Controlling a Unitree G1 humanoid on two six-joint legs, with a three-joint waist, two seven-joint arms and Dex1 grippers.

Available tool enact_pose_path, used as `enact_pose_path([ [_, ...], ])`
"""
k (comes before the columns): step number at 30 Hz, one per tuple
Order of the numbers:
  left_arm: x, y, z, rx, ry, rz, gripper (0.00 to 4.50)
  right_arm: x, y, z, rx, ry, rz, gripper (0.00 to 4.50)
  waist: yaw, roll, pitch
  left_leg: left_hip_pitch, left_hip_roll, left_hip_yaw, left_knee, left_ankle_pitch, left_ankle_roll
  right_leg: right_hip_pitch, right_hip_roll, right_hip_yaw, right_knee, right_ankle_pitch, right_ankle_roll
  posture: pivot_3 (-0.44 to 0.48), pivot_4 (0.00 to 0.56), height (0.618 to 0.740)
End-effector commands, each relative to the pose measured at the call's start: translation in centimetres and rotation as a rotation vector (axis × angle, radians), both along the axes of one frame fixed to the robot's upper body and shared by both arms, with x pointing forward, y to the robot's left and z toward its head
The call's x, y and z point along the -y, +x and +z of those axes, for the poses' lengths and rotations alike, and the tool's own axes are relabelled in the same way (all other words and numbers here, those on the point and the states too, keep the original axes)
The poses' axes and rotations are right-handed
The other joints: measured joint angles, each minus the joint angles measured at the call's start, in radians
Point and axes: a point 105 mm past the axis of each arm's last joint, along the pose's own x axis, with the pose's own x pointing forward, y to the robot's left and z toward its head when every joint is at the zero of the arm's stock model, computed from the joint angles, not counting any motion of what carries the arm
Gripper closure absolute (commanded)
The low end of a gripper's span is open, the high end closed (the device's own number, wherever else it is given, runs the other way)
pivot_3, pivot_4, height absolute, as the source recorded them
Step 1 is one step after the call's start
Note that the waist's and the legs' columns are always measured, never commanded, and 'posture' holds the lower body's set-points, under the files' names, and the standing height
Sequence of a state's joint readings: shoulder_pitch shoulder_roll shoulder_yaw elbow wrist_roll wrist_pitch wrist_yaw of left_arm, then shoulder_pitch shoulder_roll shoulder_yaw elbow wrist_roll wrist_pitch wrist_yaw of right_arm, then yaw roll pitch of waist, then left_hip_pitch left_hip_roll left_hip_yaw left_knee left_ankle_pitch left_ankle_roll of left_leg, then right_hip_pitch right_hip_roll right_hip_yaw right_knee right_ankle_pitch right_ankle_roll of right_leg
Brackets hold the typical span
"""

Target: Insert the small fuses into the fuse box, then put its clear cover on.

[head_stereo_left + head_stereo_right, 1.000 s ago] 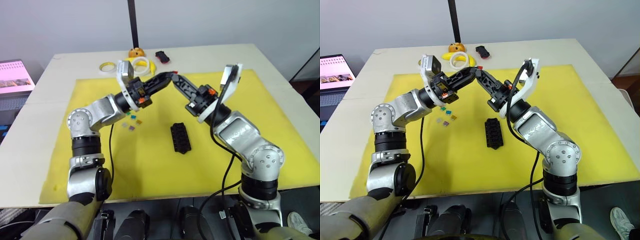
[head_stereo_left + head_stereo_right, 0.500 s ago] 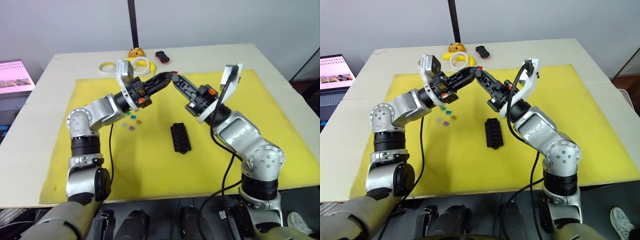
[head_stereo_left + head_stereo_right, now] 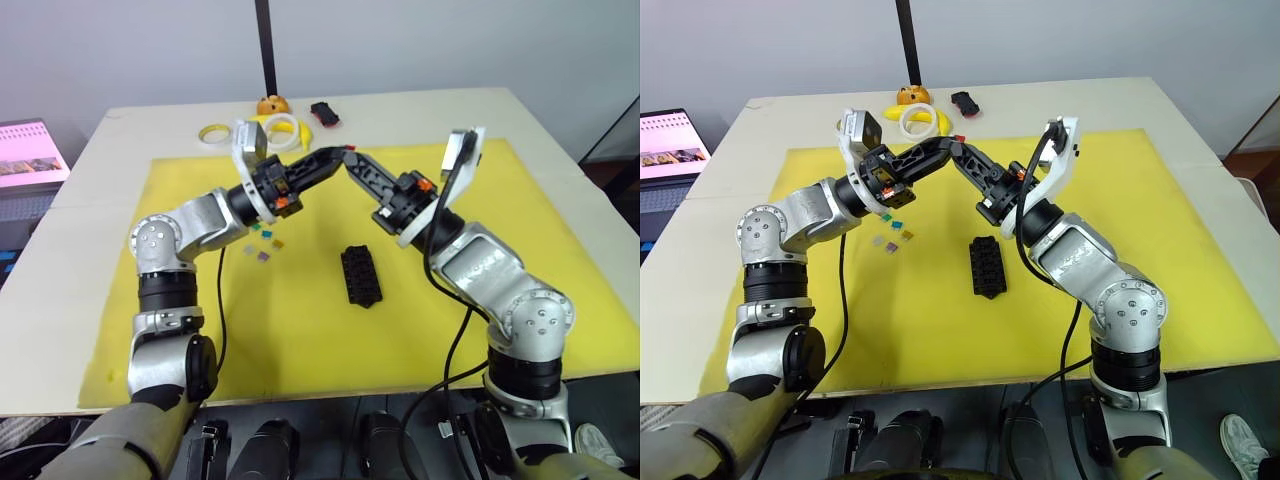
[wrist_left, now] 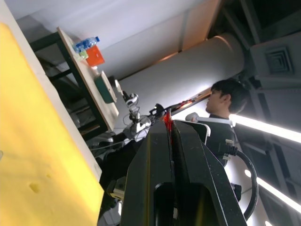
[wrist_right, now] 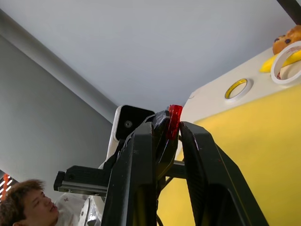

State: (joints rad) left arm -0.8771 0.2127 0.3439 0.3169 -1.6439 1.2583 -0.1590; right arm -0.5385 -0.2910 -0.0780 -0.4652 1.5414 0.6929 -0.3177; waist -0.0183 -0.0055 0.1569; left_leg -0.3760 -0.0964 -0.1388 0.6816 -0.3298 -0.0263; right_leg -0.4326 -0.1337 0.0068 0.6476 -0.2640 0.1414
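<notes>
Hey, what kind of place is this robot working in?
Probably a robotics lab or test room: a yellow mat covers a beige worktable, an open laptop sits alongside, and a seated person watches nearby.

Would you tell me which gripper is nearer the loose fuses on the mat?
Left. The left gripper reaches over above the loose fuses; the right gripper meets it from the right side.

You get 2 head eyes looking down-forward over yellow mat [image 3: 300, 330], sharing whole table [image 3: 560, 130]. 2 wrist cameras sit close behind own fingers, tilted upward, both catching red fuse [image 5: 174, 121] between meeting fingertips.
</notes>
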Motion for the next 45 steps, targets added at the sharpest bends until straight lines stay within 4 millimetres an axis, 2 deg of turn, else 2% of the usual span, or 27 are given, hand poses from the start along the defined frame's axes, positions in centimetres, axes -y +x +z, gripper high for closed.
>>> enact_pose_path([
  [1, -0.60, -0.12, 0.77, 0.015, -0.032, -0.004, 4.50, 0.10, -0.97, 1.41, 0.070, 0.001, 0.014, 4.18, 0.000, 0.000, 0.000, 0.000, 0.000, 0.000, 0.000, 0.000, 0.000, 0.000, 0.000, 0.000, 0.000, 0.000, 0.000, 0.000, 0.150, 0.740],
  [12, -0.65, -0.21, 0.87, 0.013, -0.040, -0.012, 4.50, 0.07, -1.46, 1.65, 0.079, 0.009, 0.042, 4.18, 0.000, 0.000, 0.000, 0.000, 0.000, 0.000, 0.000, 0.000, 0.000, 0.000, 0.000, 0.000, 0.000, 0.000, 0.000, 0.000, 0.150, 0.740],
  [13, -0.63, -0.22, 0.88, 0.014, -0.041, -0.012, 4.50, 0.09, -1.44, 1.63, 0.080, 0.004, 0.040, 3.15, 0.000, 0.000, 0.000, 0.000, 0.000, 0.000, 0.000, 0.000, 0.000, 0.000, 0.000, 0.000, 0.000, 0.000, 0.000, 0.000, 0.150, 0.740],
  [15, -0.61, -0.24, 0.90, 0.014, -0.042, -0.013, 4.50, 0.17, -1.37, 1.50, 0.078, -0.010, 0.032, 2.40, 0.000, 0.000, 0.000, 0.000, 0.000, 0.000, 0.000, 0.000, 0.000, 0.000, 0.000, 0.000, 0.000, 0.000, 0.000, 0.000, 0.150, 0.740],
  [25, -0.44, -0.29, 0.94, 0.015, -0.044, -0.019, 4.50, 0.35, -1.03, 0.68, 0.056, -0.026, 0.016, 2.40, 0.000, 0.000, 0.000, 0.000, 0.000, 0.000, 0.000, 0.000, 0.000, 0.000, 0.000, 0.000, 0.000, 0.000, 0.000, 0.000, 0.150, 0.740],
  [45, -0.18, -0.42, 0.83, 0.017, -0.048, -0.022, 4.50, 0.03, -0.88, 1.29, 0.059, -0.008, 0.015, 2.40, 0.001, 0.000, 0.000, 0.000, 0.000, 0.000, 0.000, 0.000, 0.000, 0.000, 0.000, 0.000, 0.000, 0.000, 0.000, 0.000, 0.150, 0.740],
])
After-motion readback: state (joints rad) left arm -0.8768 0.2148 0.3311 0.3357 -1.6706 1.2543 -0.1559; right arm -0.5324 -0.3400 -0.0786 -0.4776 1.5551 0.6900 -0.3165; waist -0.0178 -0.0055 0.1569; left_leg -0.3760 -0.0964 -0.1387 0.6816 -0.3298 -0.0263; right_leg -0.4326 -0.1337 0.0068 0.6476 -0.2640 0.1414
